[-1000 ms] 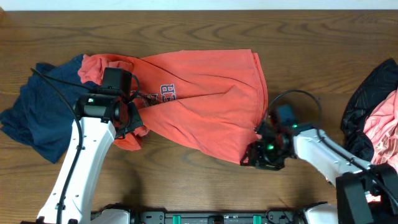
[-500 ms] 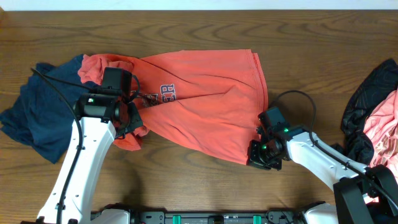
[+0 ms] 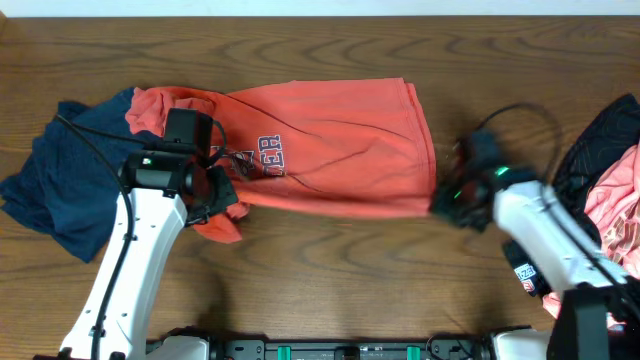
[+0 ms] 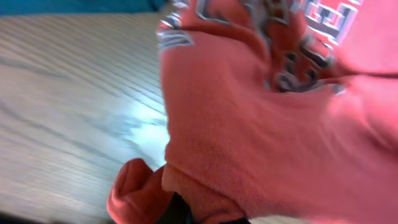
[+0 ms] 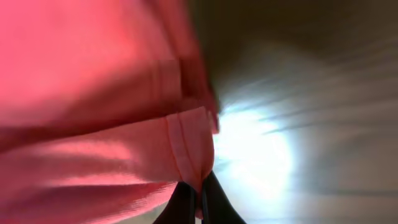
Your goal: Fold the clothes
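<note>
An orange shirt with printed lettering lies spread across the middle of the table. Its lower edge is stretched straight between both grippers. My left gripper is shut on the shirt's bunched lower left part. In the left wrist view, orange fabric fills the right side of the frame and folds over the dark fingers. My right gripper is shut on the lower right corner. The right wrist view shows the hem pinched between the right gripper's closed fingertips, just above the wood.
A navy garment lies crumpled at the left, partly under the orange shirt's sleeve. A heap of black and pink clothes sits at the right edge, close to my right arm. Bare wood runs along the back and front.
My right gripper has closed on the shirt's lower right corner and swung right and up with it. The drooping lower flap is now pulled taut. The left arm barely moved.
</note>
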